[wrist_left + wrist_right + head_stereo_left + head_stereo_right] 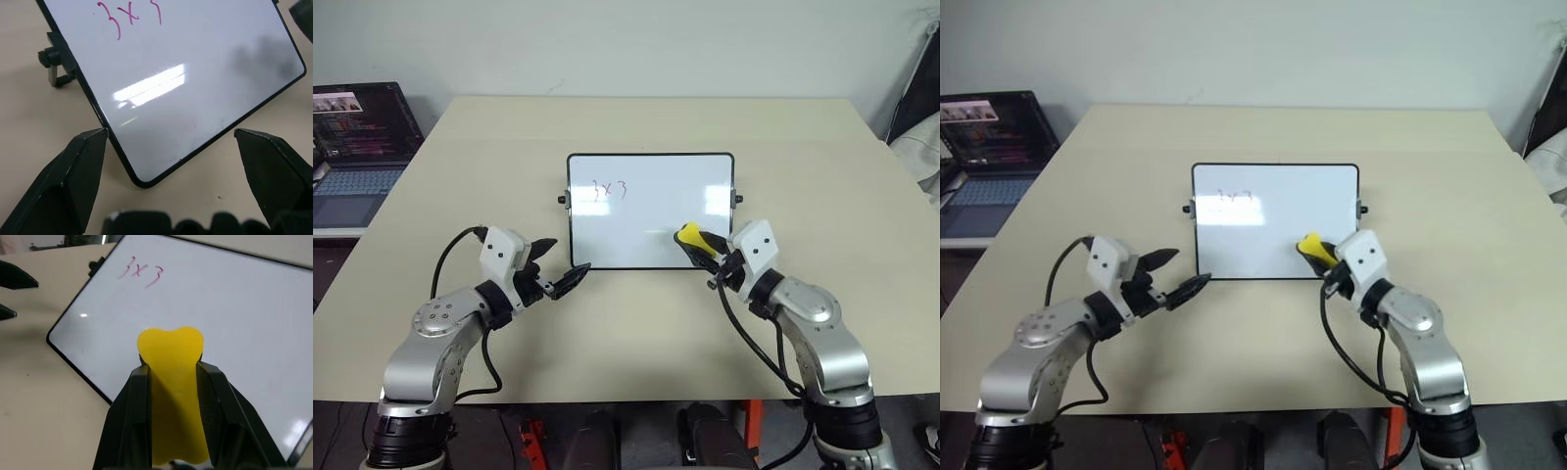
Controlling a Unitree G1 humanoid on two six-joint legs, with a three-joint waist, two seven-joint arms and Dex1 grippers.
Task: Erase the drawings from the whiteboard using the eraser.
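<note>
Yellow sponge fills the right gripper (171, 382): its two black fingers (129, 421) are pressed in on both sides of the eraser (171, 382), squeezing it so that its free end bulges out past the fingertips. In the head views this gripper holds the eraser (690, 238) over the near right corner of the whiteboard (651, 211); whether the sponge touches the glossy surface cannot be told.

The left gripper (560, 262) holds nothing, its fingers spread wide apart. It sits at the near left corner of the whiteboard, with that rounded corner lying between the two fingertips in the left wrist view (142, 178); one fingertip (95, 139) is just beside the black frame.

The whiteboard lies near the middle of the beige table (803, 157), its thin black frame carrying a small black knob (562, 200) on the left edge and another on the right. One drawing (609, 189), a faint purple-pink "3x3", is on the upper left part of the board, well apart from the eraser. A grey smudge (259, 56) shows on the white surface in the left wrist view.

An open laptop (357, 147) with a lit screen stands off the table's left side.
</note>
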